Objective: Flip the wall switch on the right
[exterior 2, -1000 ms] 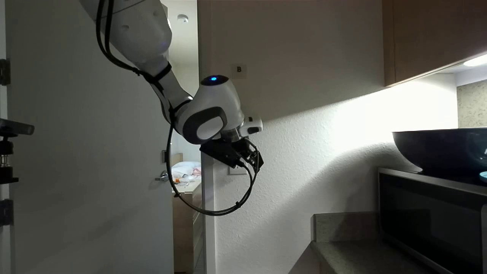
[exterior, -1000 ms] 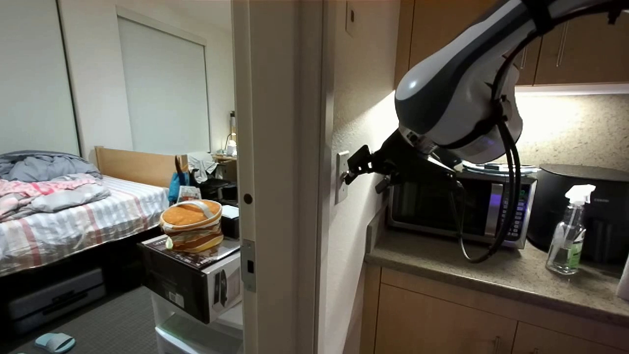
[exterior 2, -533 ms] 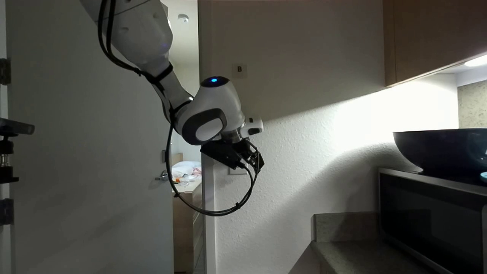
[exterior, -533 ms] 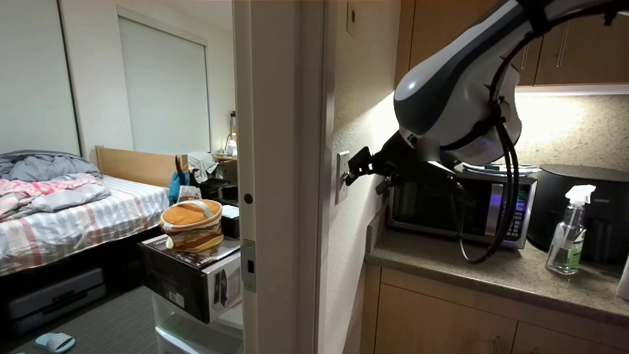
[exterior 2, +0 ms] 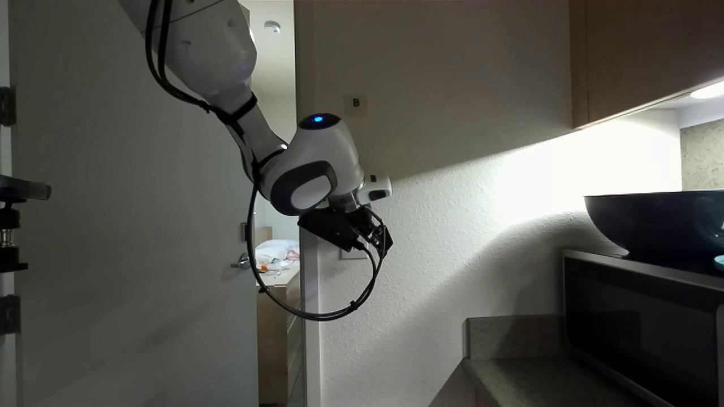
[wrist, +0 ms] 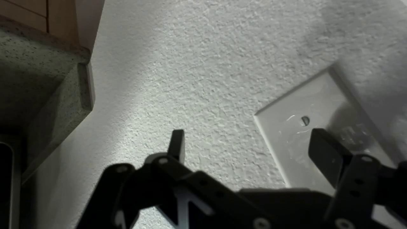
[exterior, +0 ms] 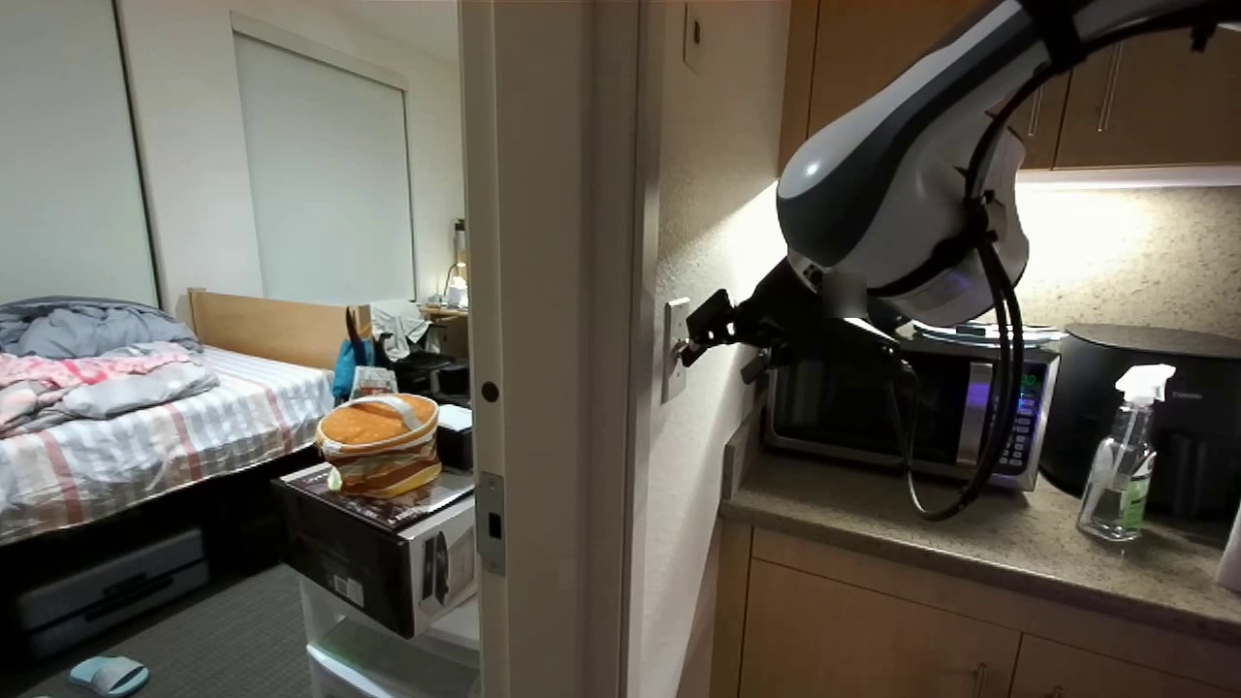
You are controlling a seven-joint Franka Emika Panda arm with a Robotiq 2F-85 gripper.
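Wrist view shows one tool [wrist: 251,150], two fingers [wrist: 327,156] spread, one in front of one wall switch [wrist: 292,140].

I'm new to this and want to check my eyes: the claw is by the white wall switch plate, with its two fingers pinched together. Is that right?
Not quite: the wrist view shows the two fingers spread apart, not pinched together. The claw is indeed by the white wall switch plate.
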